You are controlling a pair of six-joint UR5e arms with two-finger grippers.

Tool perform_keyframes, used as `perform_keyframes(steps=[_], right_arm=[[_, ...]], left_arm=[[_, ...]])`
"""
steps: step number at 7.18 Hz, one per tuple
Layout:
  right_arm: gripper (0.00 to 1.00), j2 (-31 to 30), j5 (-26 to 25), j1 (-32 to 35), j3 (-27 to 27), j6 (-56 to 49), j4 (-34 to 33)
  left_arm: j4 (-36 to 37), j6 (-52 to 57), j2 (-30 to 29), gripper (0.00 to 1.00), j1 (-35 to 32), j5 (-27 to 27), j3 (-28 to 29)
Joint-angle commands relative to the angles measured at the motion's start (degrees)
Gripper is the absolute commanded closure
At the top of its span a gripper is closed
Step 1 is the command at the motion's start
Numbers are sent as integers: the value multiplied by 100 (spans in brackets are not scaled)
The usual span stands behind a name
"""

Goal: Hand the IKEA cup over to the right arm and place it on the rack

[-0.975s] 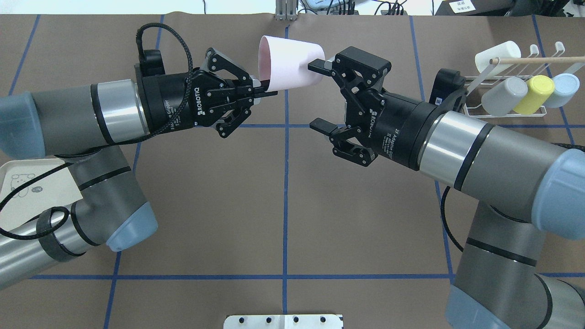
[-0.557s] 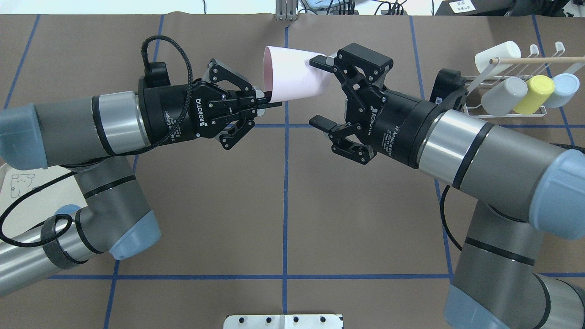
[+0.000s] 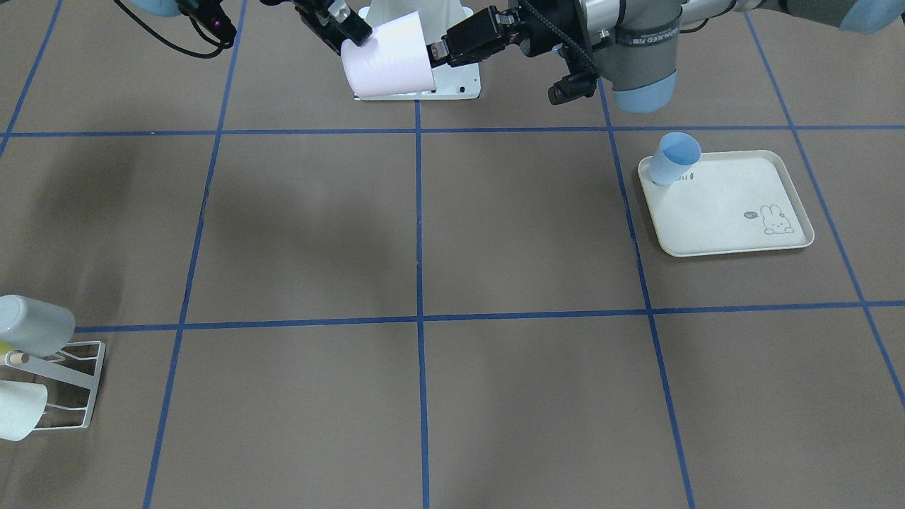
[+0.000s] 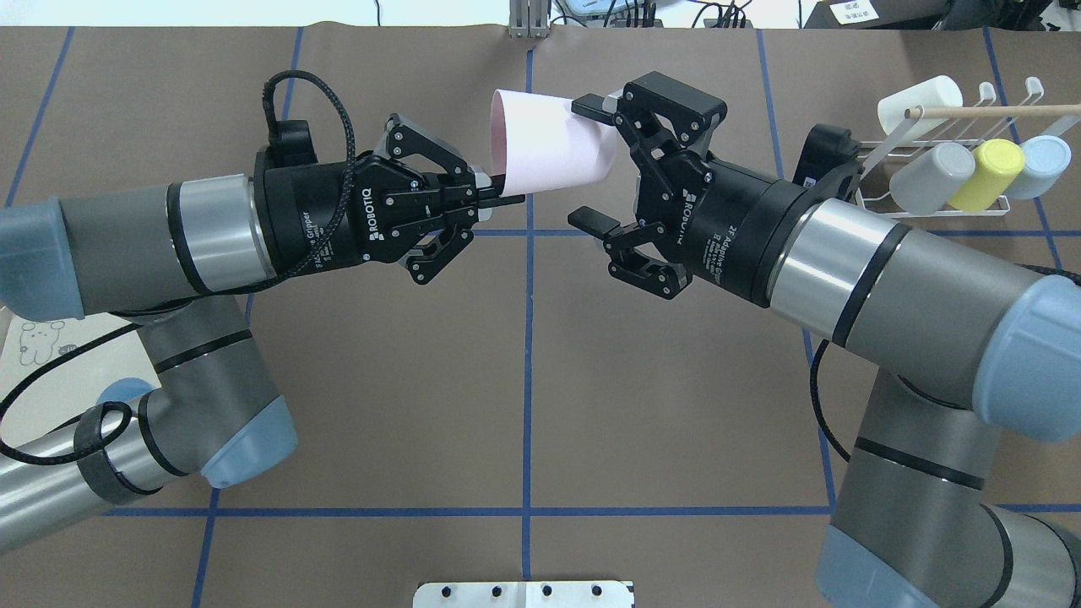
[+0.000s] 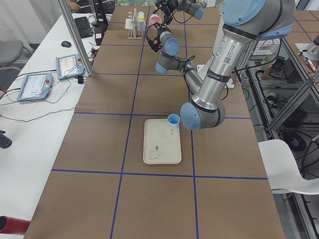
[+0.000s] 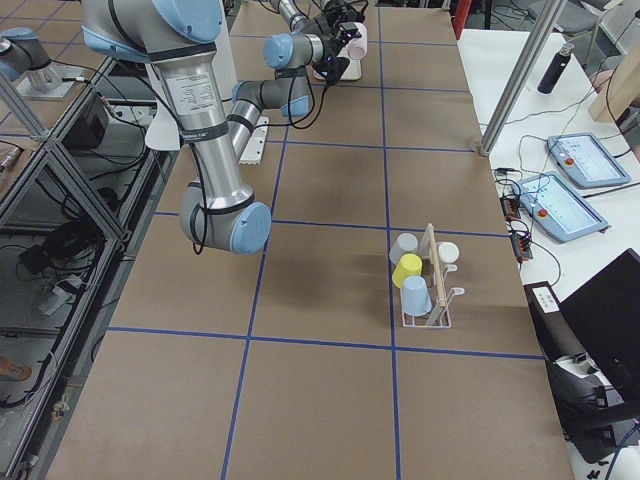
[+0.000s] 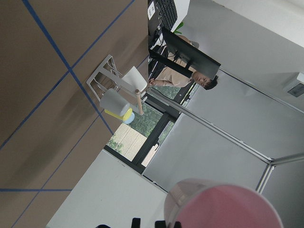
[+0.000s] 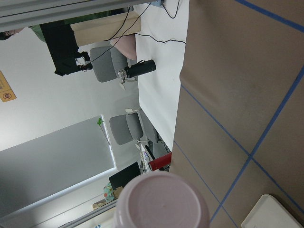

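Cup (image 4: pixel 549 152) pale pink, plain, smooth, tapered, no handle. Lies on its side in the air over the surface (image 4: pixel 524 380), at 12 o'clock in the overhead view. Wide open mouth points toward the left arm, narrower flat closed base toward the right arm.

Left fingers (image 4: pixel 505 200) together, clamped on the cup's rim wall at the mouth's lower edge, one inside and one outside. Left wrist view: pink rim right at the bottom edge.

Right fingers (image 4: pixel 589 220) wide apart, straddling the base end. Far finger lies against or just over the cup's far side; can't tell if it touches. Near finger clearly off the cup. Right wrist view: round pink base centred low in frame.

Rack (image 4: pixel 882 145) white wire with wooden dowel (image 4: pixel 988 110), at 2 o'clock, well apart from the cup. Four cups on it, tipped on the prongs: white (image 4: pixel 920 101), grey (image 4: pixel 933 176), yellow (image 4: pixel 986 173), light blue (image 4: pixel 1040 165).

Tray (image 3: pixel 728 212) cream with rabbit drawing, at 8 o'clock in the overhead view, mostly hidden there by the left arm. Blue cup (image 3: pixel 675 157) upright in one tray corner.
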Motion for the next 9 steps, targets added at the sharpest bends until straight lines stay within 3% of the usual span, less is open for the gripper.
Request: perform_keyframes(steps=[1, 2, 3, 4, 5, 6, 7, 9], right_arm=[[6, 10, -41, 0, -23, 1, 0], [20, 19, -50, 0, -23, 1, -9], [41, 19, -50, 0, -23, 53, 0], [67, 19, -50, 0, -23, 114, 0], [86, 19, -50, 0, -23, 115, 0], [93, 19, -50, 0, -14, 115, 0], [94, 19, -50, 0, -14, 115, 0], [94, 2, -59, 44, 12, 89, 0]], left_arm=[[-1, 6, 15, 100, 17, -9, -16], [-1, 6, 15, 100, 17, 0, -16], [-1, 6, 15, 100, 17, -9, -16], [-1, 6, 15, 83, 17, -9, -16], [-1, 6, 15, 52, 17, 0, -24], [8, 6, 15, 39, 17, 0, -33], [16, 15, 15, 14, 17, 0, -59], [25, 93, 145, 11, -9, -35, -138]])
